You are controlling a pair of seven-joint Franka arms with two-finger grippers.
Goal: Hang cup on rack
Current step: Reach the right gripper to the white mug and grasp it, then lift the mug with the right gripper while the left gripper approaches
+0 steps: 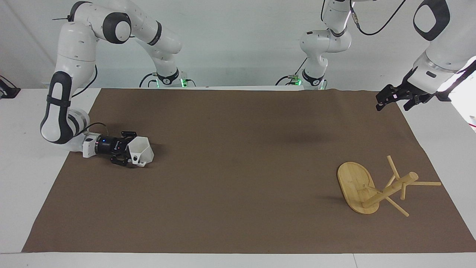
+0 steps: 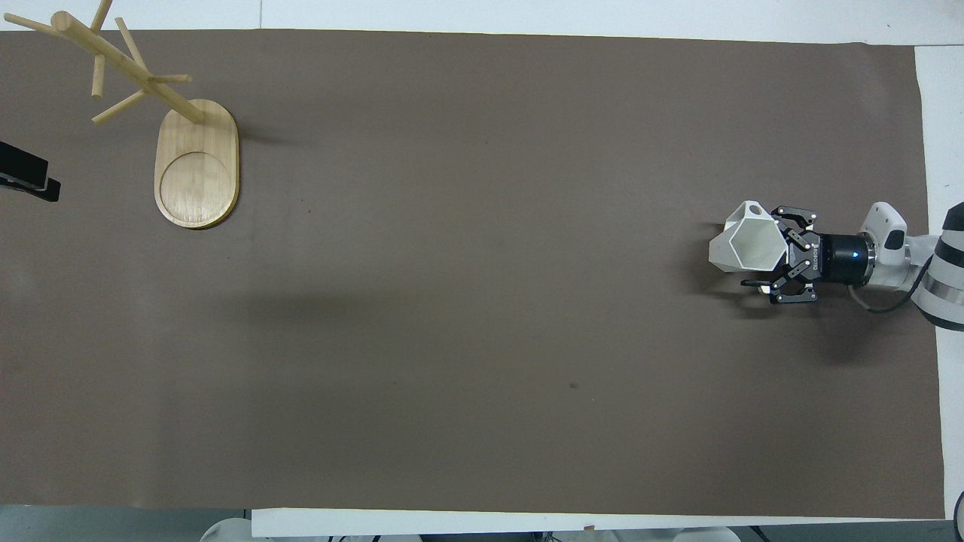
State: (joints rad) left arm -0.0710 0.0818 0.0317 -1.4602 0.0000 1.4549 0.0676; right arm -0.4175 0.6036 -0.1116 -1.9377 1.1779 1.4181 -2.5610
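The white faceted cup (image 1: 143,150) stands upright on the brown mat at the right arm's end, its open hexagonal mouth facing up and its handle loop low on the side farther from the robots. It also shows in the overhead view (image 2: 742,245). My right gripper (image 1: 130,150) (image 2: 764,248) lies low and level, open, with its fingers straddling the cup's rim. The bamboo rack (image 1: 386,190) (image 2: 135,75) stands on its oval base (image 1: 352,178) (image 2: 196,177) at the left arm's end. My left gripper (image 1: 394,98) waits raised and open over the mat's corner.
The brown mat (image 1: 238,167) covers most of the white table (image 1: 22,156). The rack's thin pegs (image 1: 427,183) stick out toward the mat's edge. Only a black part of the left gripper (image 2: 26,177) shows in the overhead view.
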